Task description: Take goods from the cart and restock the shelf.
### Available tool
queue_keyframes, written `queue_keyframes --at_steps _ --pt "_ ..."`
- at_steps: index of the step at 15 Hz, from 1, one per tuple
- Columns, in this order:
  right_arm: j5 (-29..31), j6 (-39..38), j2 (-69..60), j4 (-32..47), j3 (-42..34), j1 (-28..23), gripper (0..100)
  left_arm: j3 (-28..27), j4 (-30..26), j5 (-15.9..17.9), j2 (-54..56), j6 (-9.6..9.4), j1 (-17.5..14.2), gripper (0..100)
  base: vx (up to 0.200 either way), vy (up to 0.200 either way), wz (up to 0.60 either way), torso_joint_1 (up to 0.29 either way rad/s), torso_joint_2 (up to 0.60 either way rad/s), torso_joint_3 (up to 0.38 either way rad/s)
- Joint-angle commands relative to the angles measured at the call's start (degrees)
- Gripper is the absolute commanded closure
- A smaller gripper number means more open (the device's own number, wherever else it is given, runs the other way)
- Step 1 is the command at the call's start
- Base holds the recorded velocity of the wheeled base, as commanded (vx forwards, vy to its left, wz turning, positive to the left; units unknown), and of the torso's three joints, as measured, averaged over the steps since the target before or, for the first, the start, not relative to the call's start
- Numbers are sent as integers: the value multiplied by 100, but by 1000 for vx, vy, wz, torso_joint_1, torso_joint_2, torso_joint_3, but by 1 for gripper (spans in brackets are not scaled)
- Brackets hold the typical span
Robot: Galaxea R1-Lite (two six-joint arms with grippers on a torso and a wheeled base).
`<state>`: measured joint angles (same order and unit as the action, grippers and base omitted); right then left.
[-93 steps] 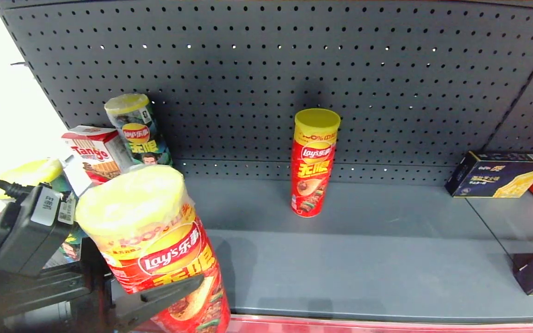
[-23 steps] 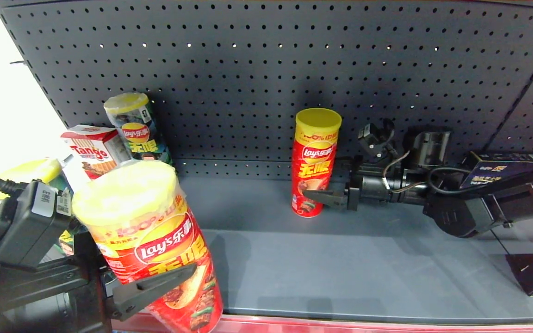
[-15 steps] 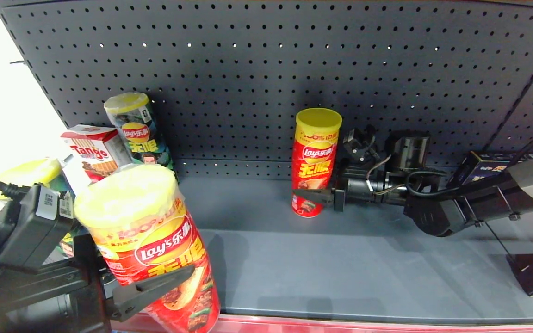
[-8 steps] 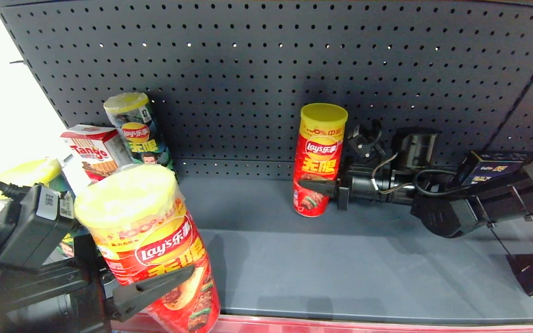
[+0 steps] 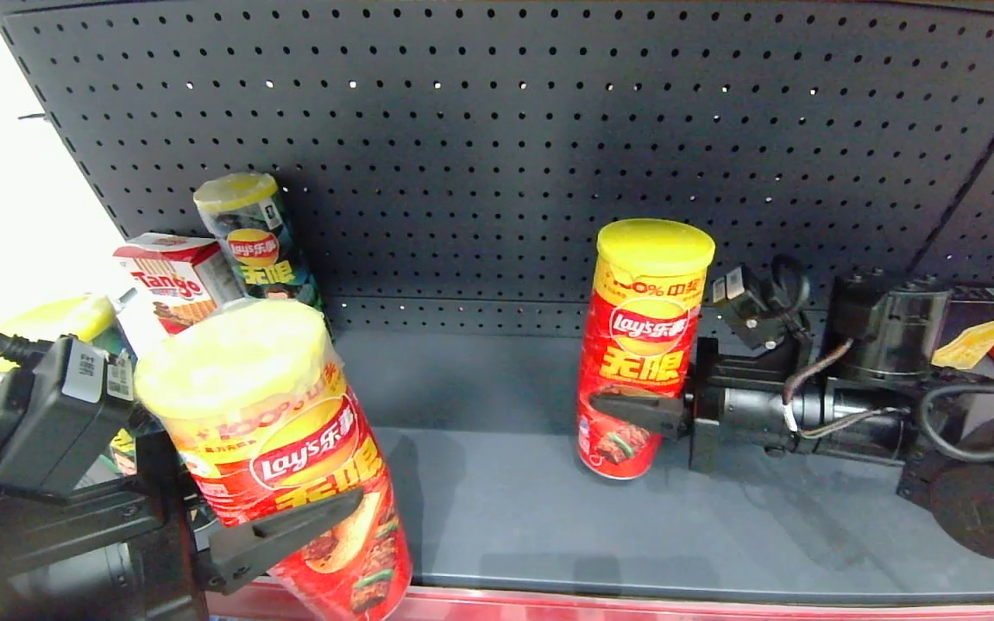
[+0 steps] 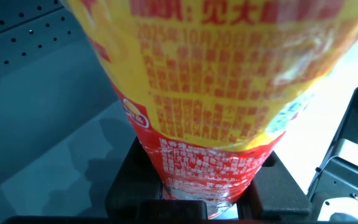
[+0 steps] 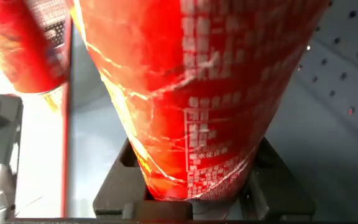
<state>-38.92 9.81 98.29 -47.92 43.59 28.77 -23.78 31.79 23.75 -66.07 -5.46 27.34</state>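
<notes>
Moved forward, red can (image 5: pixel 645 345) is riding clamped in right gripper (image 5: pixel 631 410), risking toppling if released tilted; left gripper (image 5: pixel 277 528) is clutching second can (image 5: pixel 281 431).

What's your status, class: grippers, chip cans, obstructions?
Left gripper shut on near can, at shelf front. Right gripper shut on far can, mid-shelf. Green can, wafer box back left, apart.
</notes>
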Motion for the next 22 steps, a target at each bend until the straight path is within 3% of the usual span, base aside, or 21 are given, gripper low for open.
queue_keyframes --at_steps 1,5,11,20,21,22 --pt "245 -58 -706 -59 -457 305 100 -3 2 -2 -11 1 -1 100 0 0 0 0 0 0" --pt "755 -217 -777 -323 -712 797 100 -3 -6 -10 -11 1 -1 100 0 0 0 0 0 0" --pt "764 -217 -126 -1290 -1380 762 100 -3 -6 -10 -11 10 -1 100 0 0 0 0 0 0" --pt "772 -155 225 -1483 -1371 735 100 58 -6 -10 -20 10 -10 100 0 0 0 0 0 0" --pt "772 -155 225 -1483 -1371 735 0 58 -6 -10 -20 10 -10 100 0 0 0 0 0 0" --pt "807 -129 199 -1483 -1406 735 0 76 -6 -10 -20 10 -10 100 0 0 0 0 0 0"
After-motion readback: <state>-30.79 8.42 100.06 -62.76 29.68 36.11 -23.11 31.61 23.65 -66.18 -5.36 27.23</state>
